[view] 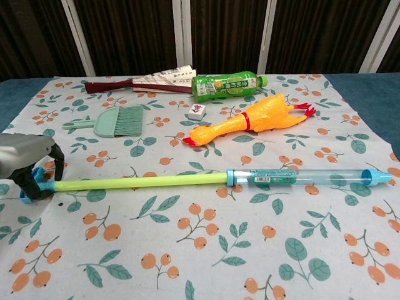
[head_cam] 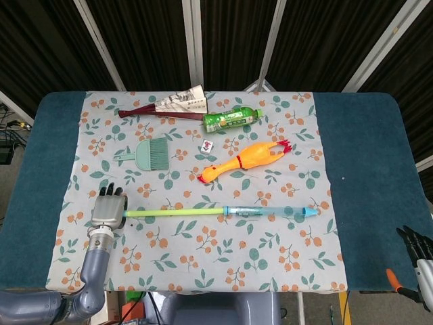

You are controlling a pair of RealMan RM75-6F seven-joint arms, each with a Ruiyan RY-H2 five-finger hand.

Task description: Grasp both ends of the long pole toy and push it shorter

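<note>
Pole toy (view: 219, 179), yellow-green rod and clear blue tube, is laid flat across the near part of the floral cloth (head_cam: 270, 271) on the blue surface (head_cam: 369, 156). Its blue end cap is gripped by the left hand (view: 28, 167), fingers curled around it. The right hand (head_cam: 421, 254) is seen over the surface's near right corner, its fingers spread. Dark slatted panels (head_cam: 142, 40) are seen behind.

Long pole toy (view: 206, 179), yellow-green rod in clear blue tube, extended, flat across the floral cloth.
</note>
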